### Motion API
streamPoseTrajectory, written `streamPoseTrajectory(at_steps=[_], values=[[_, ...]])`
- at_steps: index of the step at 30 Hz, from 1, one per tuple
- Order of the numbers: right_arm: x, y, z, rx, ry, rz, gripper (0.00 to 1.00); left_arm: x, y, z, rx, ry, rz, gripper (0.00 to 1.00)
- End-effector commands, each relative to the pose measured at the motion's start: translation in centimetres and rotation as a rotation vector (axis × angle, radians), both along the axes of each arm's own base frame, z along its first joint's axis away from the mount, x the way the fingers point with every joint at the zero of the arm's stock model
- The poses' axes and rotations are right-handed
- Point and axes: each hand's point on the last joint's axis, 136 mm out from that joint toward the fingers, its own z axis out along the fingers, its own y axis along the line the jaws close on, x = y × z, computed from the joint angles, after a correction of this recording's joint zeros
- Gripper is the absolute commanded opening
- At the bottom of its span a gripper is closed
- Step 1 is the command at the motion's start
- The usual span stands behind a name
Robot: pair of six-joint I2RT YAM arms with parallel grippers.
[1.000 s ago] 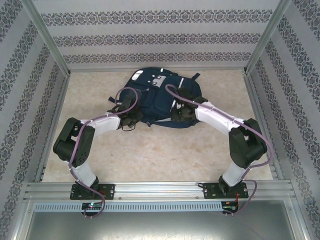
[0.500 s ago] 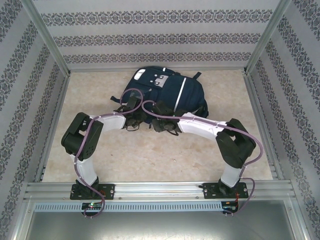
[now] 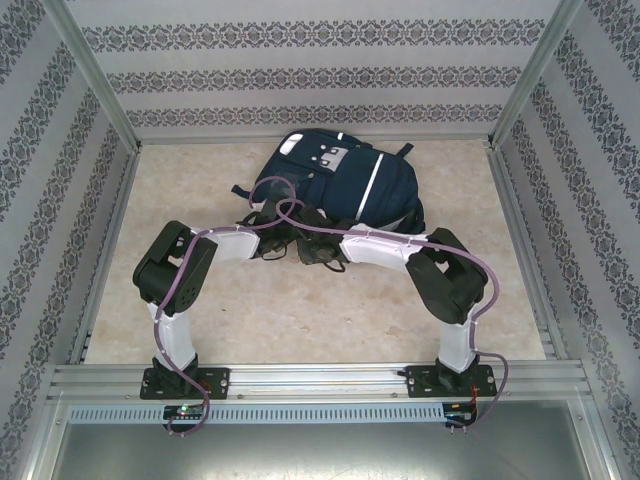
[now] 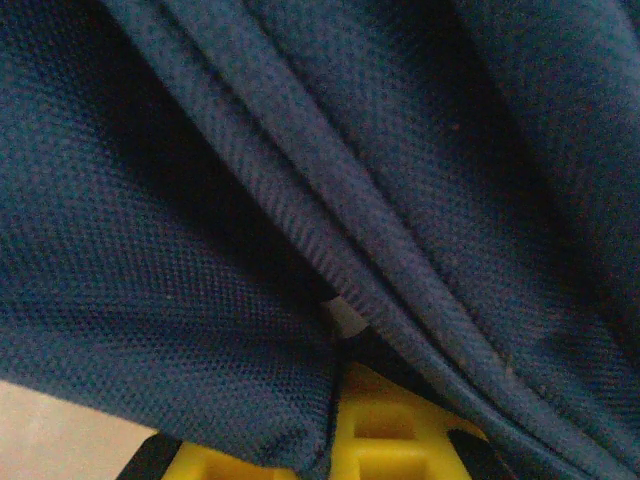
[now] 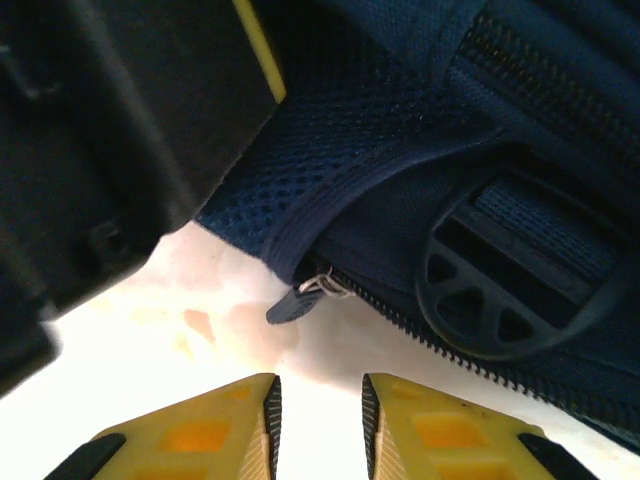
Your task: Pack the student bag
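1. Toward the far edge of the table (image 3: 300, 310), about midway between its side edges, the student bag (image 3: 350, 185) lies flat and skewed. Its white-patched end points at the far edge, and its near-left side faces the arms.
2. At that near-left side both arms come together. The left gripper (image 3: 266, 234) sits on the outside, and the right gripper (image 3: 316, 248) is just beside it, toward the table's middle.
3. The left gripper (image 4: 335, 440) is clenched on a fold of the bag's navy cloth, which drapes over its yellow fingers and, by my reckoning, holds that edge taut.
4. The right gripper (image 5: 320, 400) has its jaws slightly apart with nothing between them, and bare table lies under them.
5. A round dark buckle (image 5: 500, 290) lies ahead and to the right of those fingers, above the zipper (image 5: 420, 320), which runs away rightward along the bag's seam.
6. The zipper pull (image 5: 298, 296) lies straight ahead of the right gripper, just past its fingertips and a touch left of the gap. The right arm is plainly the nearer one, and a short push forward looks enough to reach it.
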Motion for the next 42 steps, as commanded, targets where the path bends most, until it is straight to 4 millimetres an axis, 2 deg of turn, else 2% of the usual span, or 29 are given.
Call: streamPoseTrajectory(at_steps=[1,6,15,21,26,29,33,38,42], values=[[0.7,0.8,-0.7,0.084,-0.012,-0.113,0.31,-3.1,-1.5,-3.8,0.016,0.124,-0.099,0.0],[1.4,1.9,-1.1,0.184,-0.031,-0.165,0.34,-3.2,-1.7,-3.9,0.008,0.137,-0.098,0.0],[2.7,0.7,-3.4,0.147,-0.002,-0.284,0.35,-3.1,-2.0,-3.4,0.0,0.139,-0.11,0.0],[4.2,1.2,-3.2,0.158,-0.015,-0.3,0.39,-3.0,-2.2,-3.3,-0.006,0.142,-0.113,0.0],[4.2,0.0,-3.7,0.106,-0.004,-0.336,0.26,-2.9,-2.2,-3.2,-0.008,0.141,-0.113,0.0],[4.0,-1.0,-3.9,0.097,-0.007,-0.353,0.15,-2.9,-2.3,-3.0,-0.005,0.137,-0.116,0.0],[3.7,-1.4,-3.7,0.093,-0.008,-0.341,0.01,-2.7,-2.3,-3.2,-0.001,0.139,-0.114,0.0],[3.7,-1.9,-2.7,0.077,-0.025,-0.322,0.0,-2.7,-2.0,-3.0,0.011,0.141,-0.11,0.0],[3.2,-2.6,-0.7,0.075,-0.053,-0.287,0.0,-2.2,-0.2,-1.8,0.057,0.135,-0.086,0.0]])
